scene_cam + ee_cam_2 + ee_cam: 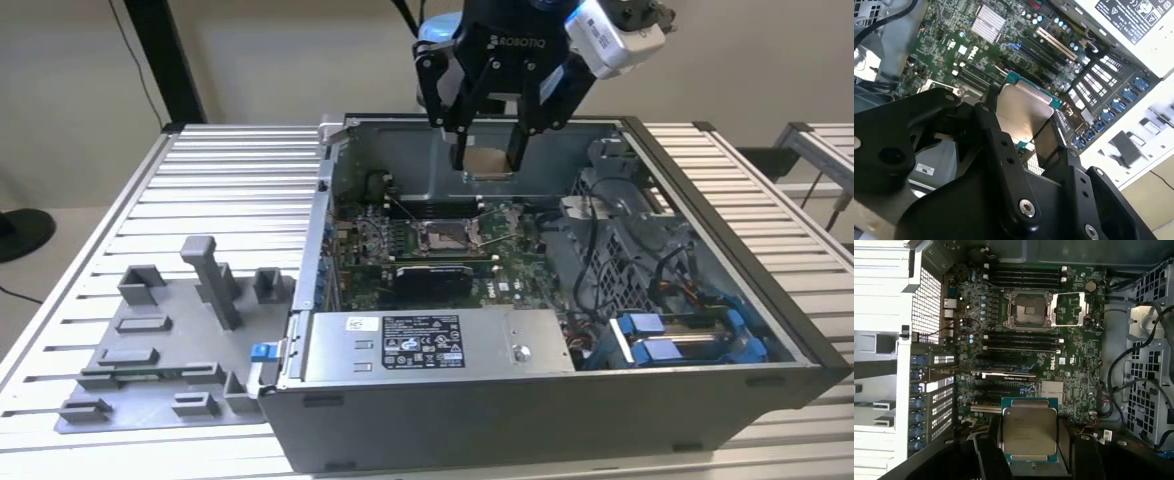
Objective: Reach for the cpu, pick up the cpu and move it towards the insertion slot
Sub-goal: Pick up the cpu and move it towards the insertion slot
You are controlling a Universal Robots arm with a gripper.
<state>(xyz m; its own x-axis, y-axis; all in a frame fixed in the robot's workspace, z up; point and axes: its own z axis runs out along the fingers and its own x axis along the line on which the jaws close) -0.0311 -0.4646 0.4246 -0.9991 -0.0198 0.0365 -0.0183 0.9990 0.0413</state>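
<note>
The reach and the pickup look done: the gripper (490, 158) is clamped on the cpu (489, 161), its 2 black fingers (988, 450) pressing opposite edges, and it hangs in the air above the open computer case (694, 370), lifted clear of the board. What is left is the carry. The slot (442, 236) lies well below and apart from the chip in the exterior view, and in the first wrist view the slot (1027, 310) sits far across the motherboard (1074, 360) from the cpu (1029, 429).

The cpu is a flat square with a matte, pale silvery lid and a thin teal-green rim; in the second wrist view the cpu (1023, 114) catches a soft sheen. The slot is a square, bright metal frame around a darker centre, with what seems to be its hinged cover (1070, 310) folded open just beside it. The board is green and densely studded with small parts. The case is grey sheet metal.
</note>
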